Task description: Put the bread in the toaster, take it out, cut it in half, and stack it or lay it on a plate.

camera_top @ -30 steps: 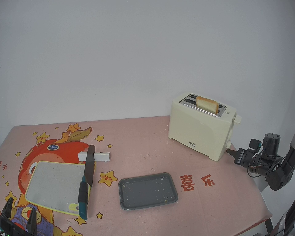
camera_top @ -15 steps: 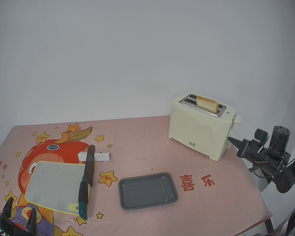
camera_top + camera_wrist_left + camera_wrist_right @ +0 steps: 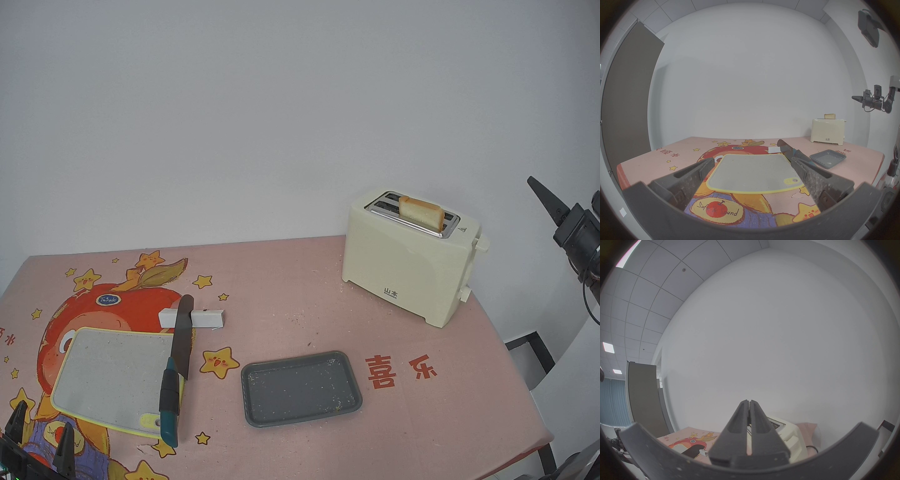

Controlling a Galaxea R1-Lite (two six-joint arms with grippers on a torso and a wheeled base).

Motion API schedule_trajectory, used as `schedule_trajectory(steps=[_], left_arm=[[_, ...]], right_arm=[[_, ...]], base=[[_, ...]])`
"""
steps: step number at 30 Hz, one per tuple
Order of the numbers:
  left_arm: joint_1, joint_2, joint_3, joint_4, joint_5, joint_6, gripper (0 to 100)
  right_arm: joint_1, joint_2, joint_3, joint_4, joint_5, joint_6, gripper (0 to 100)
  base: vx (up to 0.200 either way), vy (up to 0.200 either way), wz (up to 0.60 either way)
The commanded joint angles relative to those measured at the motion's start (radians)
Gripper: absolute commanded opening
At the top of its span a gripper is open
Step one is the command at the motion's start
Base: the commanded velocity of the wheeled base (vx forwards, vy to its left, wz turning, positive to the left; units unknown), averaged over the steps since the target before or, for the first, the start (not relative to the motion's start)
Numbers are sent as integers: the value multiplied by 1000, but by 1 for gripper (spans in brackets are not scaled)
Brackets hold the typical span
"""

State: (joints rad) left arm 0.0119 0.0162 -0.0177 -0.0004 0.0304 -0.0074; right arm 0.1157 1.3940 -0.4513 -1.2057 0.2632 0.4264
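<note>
A cream toaster (image 3: pixel 412 256) stands at the back right of the table, with a slice of bread (image 3: pixel 422 212) sticking up out of its slot; both are also in the left wrist view, toaster (image 3: pixel 827 131) and bread (image 3: pixel 829 116). My right gripper (image 3: pixel 533 183) hangs in the air to the right of the toaster and above it, shut with nothing in it (image 3: pixel 749 404). My left gripper (image 3: pixel 39 432) sits low at the front left corner, open and empty (image 3: pixel 751 167), just before the cutting board (image 3: pixel 112 378). A dark grey plate (image 3: pixel 301 387) lies at the table's middle front.
A knife (image 3: pixel 175 375) with a teal handle lies along the cutting board's right edge, its blade resting on a small white block (image 3: pixel 191 318). The table's right edge runs close by the right side of the toaster. The wall stands right behind the table.
My right gripper has risen from table height beside the toaster's lower right side to well above and right of the toaster. Bread, knife, plate and left gripper have stayed put.
</note>
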Motion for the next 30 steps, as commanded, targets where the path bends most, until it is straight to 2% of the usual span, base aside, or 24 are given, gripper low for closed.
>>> schedule_trajectory(steps=[1,7,12,14,15,30], left_arm=[[0,-7,18,0,0,0,100],[0,-7,18,0,0,0,100],[0,-7,18,-1,0,0,100],[0,-7,18,0,0,0,100],[0,-7,18,0,0,0,100],[0,-7,18,0,0,0,100]], right_arm=[[-15,53,-7,0,-1,-3,0],[-15,171,13,-41,-5,-47,0],[-16,290,52,-235,-7,-49,0],[-18,307,65,-265,-7,-49,0],[-22,358,91,-347,-9,-49,0],[-24,431,103,-351,-9,-69,0]], base=[[0,0,0],[0,0,0],[0,0,0],[0,0,0],[0,0,0],[0,0,0]])
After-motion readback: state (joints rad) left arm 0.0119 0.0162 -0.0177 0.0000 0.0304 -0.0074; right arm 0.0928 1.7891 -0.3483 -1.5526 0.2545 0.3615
